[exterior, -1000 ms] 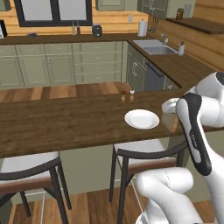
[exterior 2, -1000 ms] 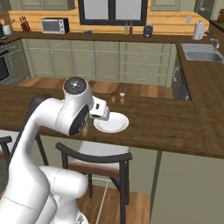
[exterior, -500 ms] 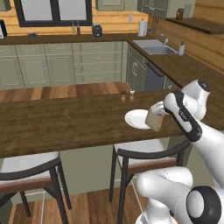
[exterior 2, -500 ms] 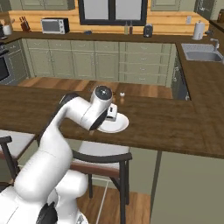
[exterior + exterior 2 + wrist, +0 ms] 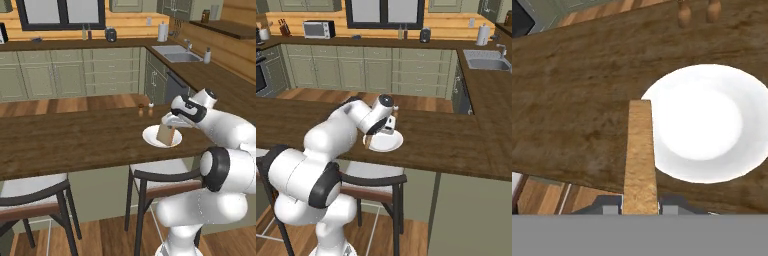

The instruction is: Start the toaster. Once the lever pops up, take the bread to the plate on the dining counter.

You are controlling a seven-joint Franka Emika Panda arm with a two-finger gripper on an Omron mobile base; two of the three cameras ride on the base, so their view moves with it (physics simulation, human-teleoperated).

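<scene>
Square light-brown bread slice point(image 5: 639, 155) held over round white plate point(image 5: 712, 90).
Fingers point(image 5: 611, 205) pinch it edge-on above the dark-brown wooden worktop point(image 5: 60, 137), ready for lowering.

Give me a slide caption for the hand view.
Claw holds the bread edge-on above the dining counter, at the white plate's rim.

Two stools point(image 5: 160, 177), sink point(image 5: 178, 56), microwave point(image 5: 318, 29)
</scene>
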